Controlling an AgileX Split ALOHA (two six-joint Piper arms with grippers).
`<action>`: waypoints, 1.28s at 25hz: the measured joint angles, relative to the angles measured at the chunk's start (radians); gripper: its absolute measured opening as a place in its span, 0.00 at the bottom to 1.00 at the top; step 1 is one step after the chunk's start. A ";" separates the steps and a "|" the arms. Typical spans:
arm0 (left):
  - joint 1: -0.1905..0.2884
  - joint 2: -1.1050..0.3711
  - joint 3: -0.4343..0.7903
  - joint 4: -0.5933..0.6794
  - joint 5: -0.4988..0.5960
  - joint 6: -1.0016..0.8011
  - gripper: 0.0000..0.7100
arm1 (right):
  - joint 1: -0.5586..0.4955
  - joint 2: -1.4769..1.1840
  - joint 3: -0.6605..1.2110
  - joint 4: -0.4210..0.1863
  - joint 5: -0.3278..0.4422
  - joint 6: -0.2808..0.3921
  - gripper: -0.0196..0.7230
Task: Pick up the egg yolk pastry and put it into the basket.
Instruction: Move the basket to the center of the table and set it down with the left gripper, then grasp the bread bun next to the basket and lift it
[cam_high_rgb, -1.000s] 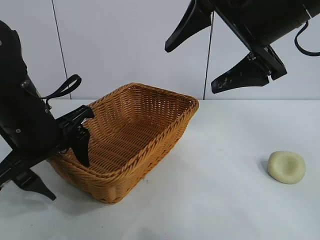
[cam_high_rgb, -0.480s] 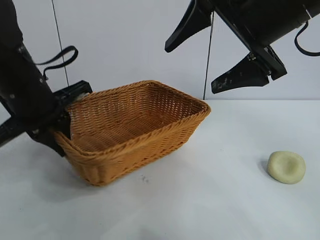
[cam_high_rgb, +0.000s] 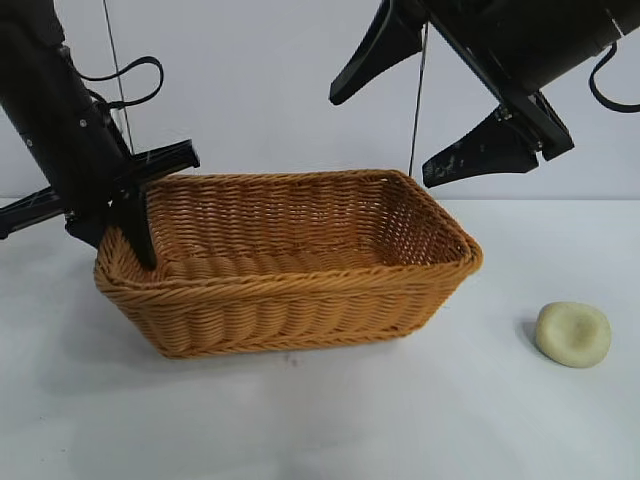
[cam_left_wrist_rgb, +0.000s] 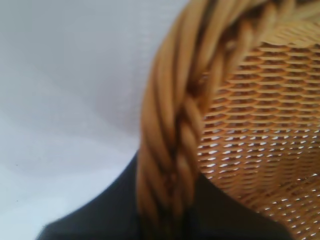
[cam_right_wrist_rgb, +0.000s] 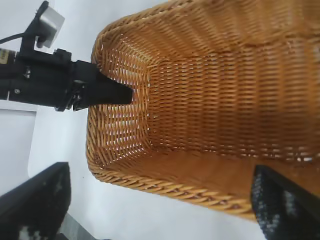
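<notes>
White table (cam_high_rgb: 420, 420): left gripper (cam_high_rgb: 135, 225) apparently clamps basket (cam_high_rgb: 300, 300) rim; right gripper (cam_high_rgb: 440, 125) agape.

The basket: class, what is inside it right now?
Inside the basket only bare weave and one finger of the left claw, gripping its rim. The egg yolk pastry lies outside on the table; the near wall hides some floor.

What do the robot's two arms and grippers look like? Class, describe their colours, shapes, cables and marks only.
Both arms are matte black. The left gripper has slim, tapered, pointed fingers, with a looped black cable on its arm. The right gripper has long, wedge-shaped black fingers, one scuffed with pale specks, and a black cable curling beside its body.
</notes>
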 joint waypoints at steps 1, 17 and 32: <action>0.000 0.002 0.000 0.000 -0.001 0.002 0.12 | 0.000 0.000 0.000 0.000 0.000 0.000 0.96; -0.017 0.096 0.000 -0.008 -0.066 0.015 0.29 | 0.000 0.000 0.000 0.000 0.000 0.004 0.96; -0.017 -0.058 -0.116 0.065 0.060 0.029 0.98 | 0.000 0.000 0.000 0.000 0.018 0.004 0.96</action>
